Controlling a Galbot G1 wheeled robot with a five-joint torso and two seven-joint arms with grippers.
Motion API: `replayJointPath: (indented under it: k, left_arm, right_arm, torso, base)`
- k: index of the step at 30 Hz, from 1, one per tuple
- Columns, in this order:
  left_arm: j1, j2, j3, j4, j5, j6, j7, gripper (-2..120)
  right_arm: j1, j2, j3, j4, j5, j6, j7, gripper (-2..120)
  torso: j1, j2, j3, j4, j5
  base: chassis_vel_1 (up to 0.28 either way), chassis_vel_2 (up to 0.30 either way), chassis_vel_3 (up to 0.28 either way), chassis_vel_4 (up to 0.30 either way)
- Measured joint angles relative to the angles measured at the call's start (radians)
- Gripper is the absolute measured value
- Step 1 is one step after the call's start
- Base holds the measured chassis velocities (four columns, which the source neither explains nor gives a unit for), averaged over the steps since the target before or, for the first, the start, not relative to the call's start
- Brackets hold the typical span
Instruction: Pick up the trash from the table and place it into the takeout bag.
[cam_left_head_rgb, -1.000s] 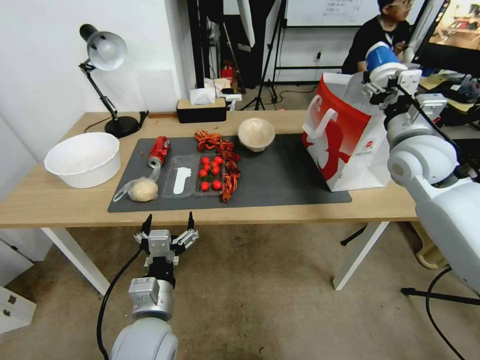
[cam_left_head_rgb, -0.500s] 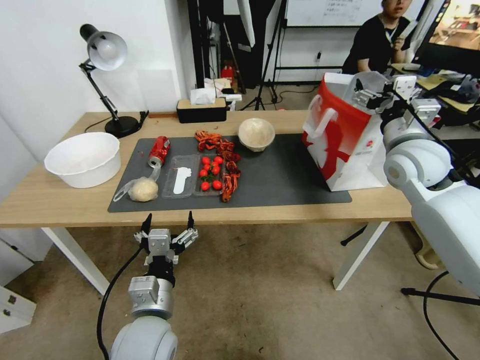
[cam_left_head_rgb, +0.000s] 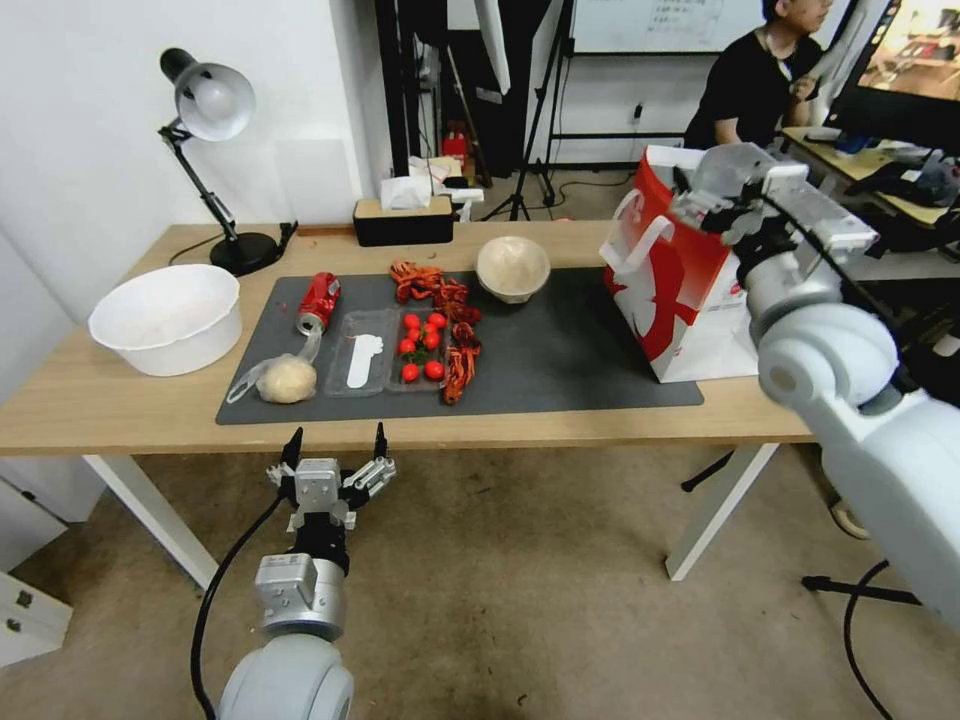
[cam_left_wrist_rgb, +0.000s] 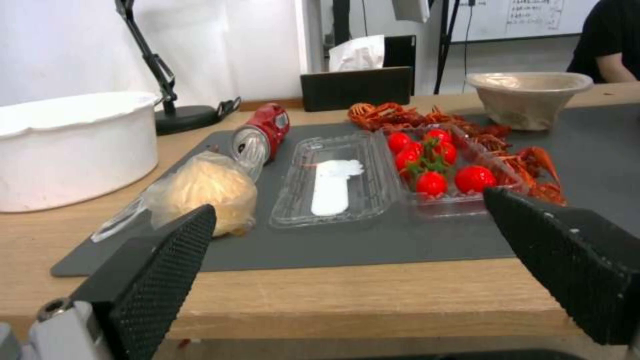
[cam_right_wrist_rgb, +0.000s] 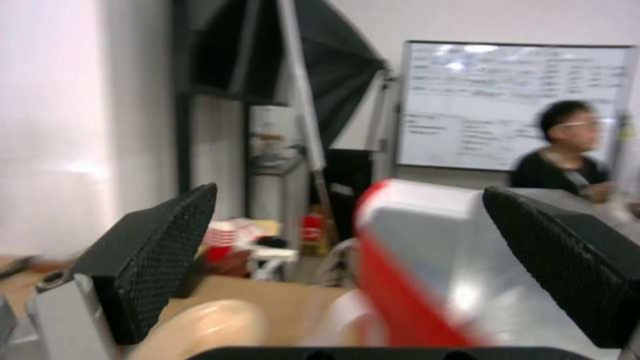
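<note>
right gripper (cam_left_head_rgb: 700, 200): your right claw sits above the open top of the takeout bag (cam_left_head_rgb: 680, 290); fingers (cam_right_wrist_rgb: 150, 255) spread wide, nothing between them.
left gripper (cam_left_head_rgb: 335, 455): parked below the near table edge, fingers wide, holding nothing.
takeout bag: upright on the right end of the table (cam_left_head_rgb: 120, 400), near corner on the dark grey mat (cam_left_head_rgb: 560, 360). White loop handle faces the mat.
labels: small round red logo on the bag's white side; too small for you to read. Whiteboard behind has writing, unreadable.
trash on mat: crushed red can (cam_left_head_rgb: 318, 302) at the far left, clear bag with beige lump (cam_left_head_rgb: 285, 380) just in front of it, beige bowl (cam_left_head_rgb: 512, 268) at the far edge mid-mat.
other mat items: clear tray (cam_left_head_rgb: 360, 365) with a white strip, tray of cherry tomatoes (cam_left_head_rgb: 420, 345) beside it, crayfish shells (cam_left_head_rgb: 445, 310) along its right side.
off mat: white bowl (cam_left_head_rgb: 165, 320) at the left end, desk lamp (cam_left_head_rgb: 210, 150) and tissue box (cam_left_head_rgb: 403, 220) at the far edge.
room: you have bare mat between the bowl and the bag; the near table strip is bare wood.
</note>
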Motion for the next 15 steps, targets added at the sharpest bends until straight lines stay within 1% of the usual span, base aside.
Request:
replayJointPath:
  k: [3,5,6,8,10,11,13,14,15]
  left_arm:
    - [0.001,0.0,0.0,-0.002,0.0,0.0,0.0,100]
    - [0.004,0.0,-0.001,-0.005,0.001,0.0,0.0,100]
    - [0.004,0.0,-0.001,-0.005,0.001,0.0,0.0,100]
    - [0.007,0.001,-0.003,-0.009,0.001,0.0,0.0,100]
    - [0.008,0.001,-0.004,-0.009,0.001,0.0,0.0,100]
    - [0.008,0.001,-0.004,-0.009,0.001,0.0,0.0,100]
    - [0.01,0.0,-0.003,-0.009,0.001,0.0,0.0,100]
    - [0.01,0.0,-0.003,-0.009,0.001,0.0,0.0,100]
    - [0.01,-0.002,-0.002,-0.008,0.001,-0.002,0.0,100]
  right_arm:
    - [-0.009,-0.003,0.001,0.03,0.013,0.006,-0.001,100]
    - [-0.046,-0.008,0.002,0.079,0.038,0.015,-0.014,100]
    - [-0.046,-0.008,0.002,0.079,0.038,0.015,-0.014,100]
    - [-0.118,-0.012,0.01,0.142,0.045,0.044,-0.055,100]
    - [-0.218,-0.013,0.033,0.208,0.029,0.089,-0.119,100]
    - [-0.218,-0.013,0.033,0.208,0.029,0.089,-0.119,100]
    - [-0.337,-0.016,0.071,0.249,-0.015,0.154,-0.181,100]
    - [-0.337,-0.016,0.071,0.249,-0.015,0.154,-0.181,100]
    - [-0.412,-0.01,0.095,0.267,-0.042,0.196,-0.205,100]
  torso:
    - [0.0,0.0,0.0,0.0,0.0]
    - [0.0,0.0,0.0,0.0,0.0]
    - [0.0,0.0,0.0,0.0,0.0]
    - [0.0,0.0,0.0,0.0001,-0.0001]
    - [0.0,0.0,0.0,0.0,0.0]
    - [0.0,0.0,0.0,0.0,0.0]
    - [0.0,0.0,0.0,-0.0002,0.0002]
    - [0.0,0.0,0.0,-0.0002,0.0002]
    - [0.0,0.0,0.0,-0.0001,0.0]
  base:
    - [0.0,0.0,0.0,0.0]
    - [0.0,0.0,0.0,0.0]
    - [0.0,0.0,0.0,0.0]
    - [0.0,0.0,0.0,0.0]
    - [0.0,0.0,0.0,0.0]
    - [0.0,0.0,0.0,0.0]
    - [0.0,0.0,0.0,0.0]
    - [0.0,0.0,0.0,0.0]
    - [0.0,0.0,0.0,0.0]
